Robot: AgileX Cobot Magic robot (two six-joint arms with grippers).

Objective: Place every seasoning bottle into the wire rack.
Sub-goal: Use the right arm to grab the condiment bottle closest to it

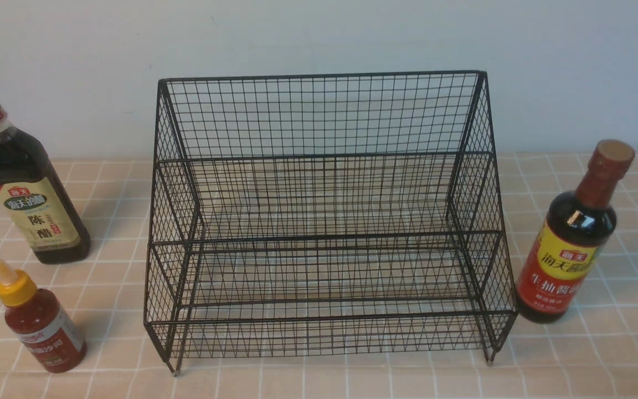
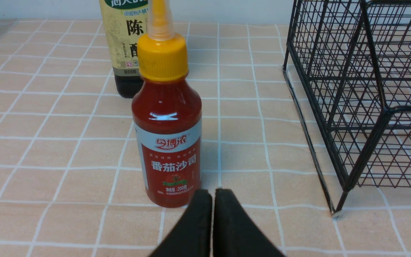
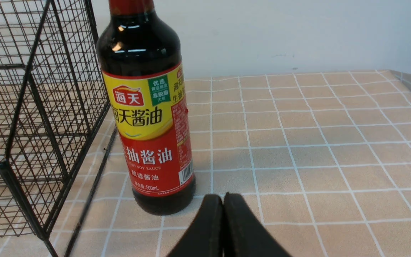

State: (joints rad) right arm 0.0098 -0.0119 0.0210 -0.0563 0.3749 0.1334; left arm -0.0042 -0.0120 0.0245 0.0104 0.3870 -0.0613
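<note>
The black wire rack (image 1: 324,221) stands in the middle of the table with nothing in it. Left of it stand the gold-capped dark bottle with a beige label (image 1: 25,188) and, nearer, the small red squeeze bottle with a yellow cap (image 1: 42,321). The dark bottle with a red neck and yellow-red label (image 1: 571,244) stands right of the rack. Neither arm shows in the front view. My left gripper (image 2: 212,194) is shut and empty, just short of the squeeze bottle (image 2: 168,142). My right gripper (image 3: 223,200) is shut and empty, beside the base of the red-necked bottle (image 3: 148,117).
A beige checked cloth (image 1: 618,354) covers the table, with a pale wall behind. The rack's side (image 2: 362,100) lies right of the squeeze bottle in the left wrist view. The cloth's far edge and corner (image 3: 405,76) show in the right wrist view.
</note>
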